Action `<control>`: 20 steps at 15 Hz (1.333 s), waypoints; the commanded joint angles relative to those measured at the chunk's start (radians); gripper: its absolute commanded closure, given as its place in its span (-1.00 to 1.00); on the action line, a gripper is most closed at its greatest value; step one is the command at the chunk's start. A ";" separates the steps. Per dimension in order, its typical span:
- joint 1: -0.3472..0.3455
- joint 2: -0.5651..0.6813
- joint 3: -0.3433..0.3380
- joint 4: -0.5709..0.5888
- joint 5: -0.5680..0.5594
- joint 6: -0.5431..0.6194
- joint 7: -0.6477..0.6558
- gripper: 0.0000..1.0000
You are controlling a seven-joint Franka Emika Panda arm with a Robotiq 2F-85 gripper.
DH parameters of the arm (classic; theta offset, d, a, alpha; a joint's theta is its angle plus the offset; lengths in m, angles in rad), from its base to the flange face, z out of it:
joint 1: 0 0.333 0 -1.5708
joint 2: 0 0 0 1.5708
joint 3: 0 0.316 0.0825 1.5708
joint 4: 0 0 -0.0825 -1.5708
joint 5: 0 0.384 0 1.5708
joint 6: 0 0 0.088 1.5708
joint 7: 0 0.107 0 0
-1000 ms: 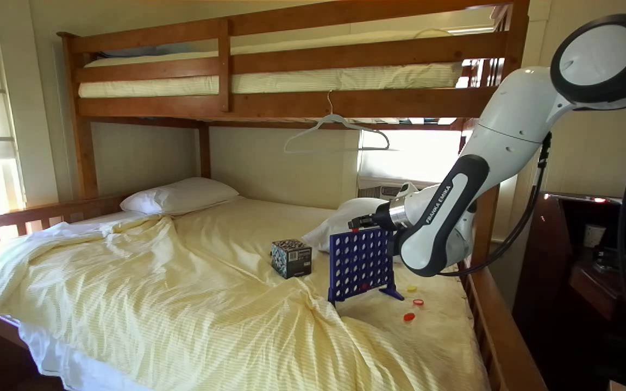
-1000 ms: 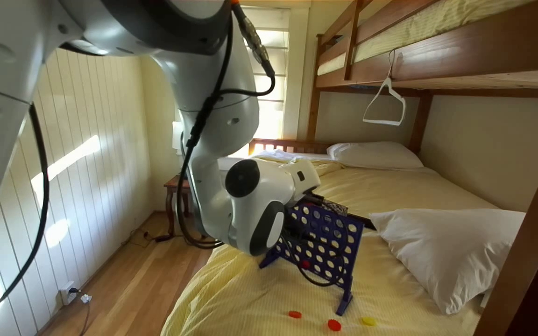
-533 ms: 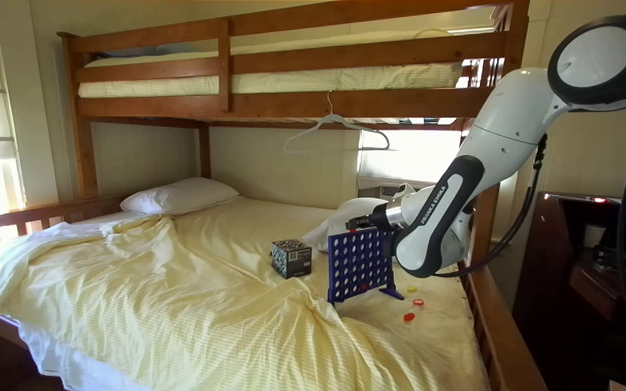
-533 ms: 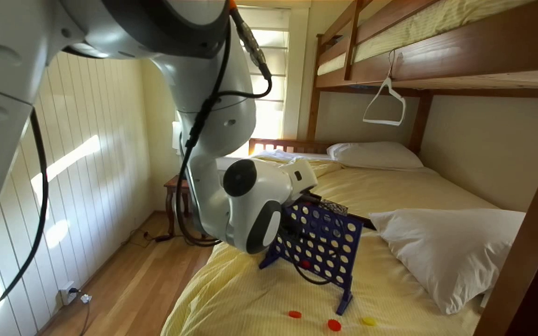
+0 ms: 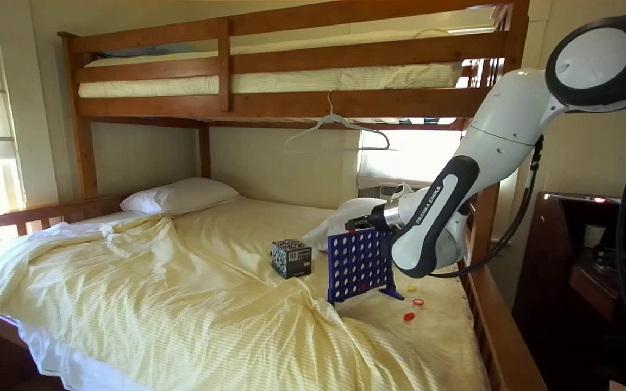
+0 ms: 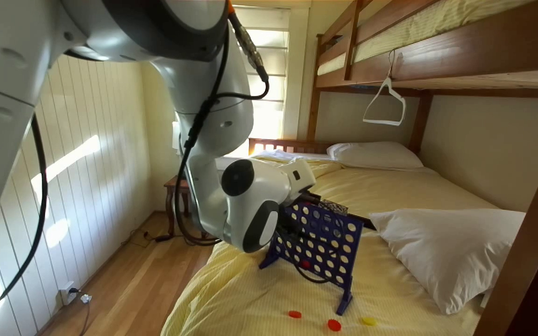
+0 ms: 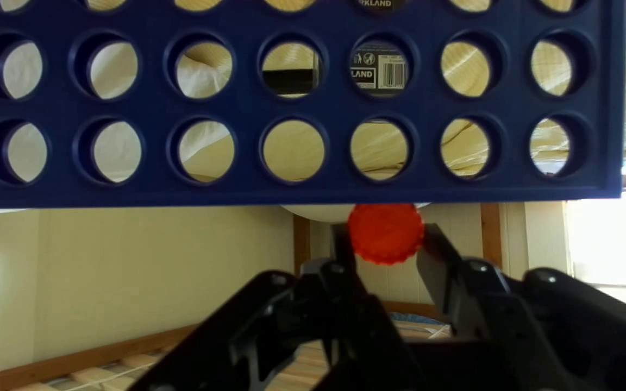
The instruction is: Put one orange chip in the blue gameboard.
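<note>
The blue gameboard (image 5: 360, 263) stands upright on the bed; it also shows in the other views (image 6: 320, 242) (image 7: 291, 106). The wrist view is upside down, so the board's top edge faces my gripper. My gripper (image 7: 386, 239) is shut on an orange-red chip (image 7: 386, 239), held by its rim between the fingertips. The held chip is at the board's top edge, which cuts off part of it; I cannot tell whether it is in the slot or behind the edge. In an exterior view my gripper (image 5: 362, 222) is just above the board's top.
Two orange-red chips (image 6: 295, 314) (image 6: 334, 325) and a yellow chip (image 6: 369, 321) lie on the bed beside the board. A red chip (image 6: 305, 264) shows low in the board. A dark patterned box (image 5: 291, 259) stands behind it. A hanger (image 5: 335, 130) hangs from the upper bunk rail.
The arm and gripper have shifted slightly left in both exterior views, with the chip still held. In an exterior view the board's top edge has moved very slightly left. The loose chips have not moved.
</note>
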 commanded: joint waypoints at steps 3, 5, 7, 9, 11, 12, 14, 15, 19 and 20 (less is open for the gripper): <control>0.042 0.054 -0.015 0.037 0.076 -0.020 -0.057 0.80; 0.054 0.058 -0.019 0.043 0.096 -0.033 -0.078 0.80; 0.064 0.061 -0.022 0.047 0.110 -0.043 -0.093 0.80; 0.064 0.058 -0.020 0.047 0.104 -0.045 -0.090 0.80; 0.059 0.053 -0.017 0.042 0.093 -0.042 -0.081 0.80; 0.056 0.050 -0.016 0.037 0.090 -0.037 -0.078 0.80; 0.051 0.048 -0.013 0.032 0.078 -0.021 -0.070 0.80; 0.046 0.049 -0.011 0.030 0.071 -0.011 -0.063 0.80; 0.035 0.066 -0.005 0.026 0.051 0.050 -0.045 0.80; 0.035 0.072 -0.005 0.027 0.052 0.061 -0.044 0.80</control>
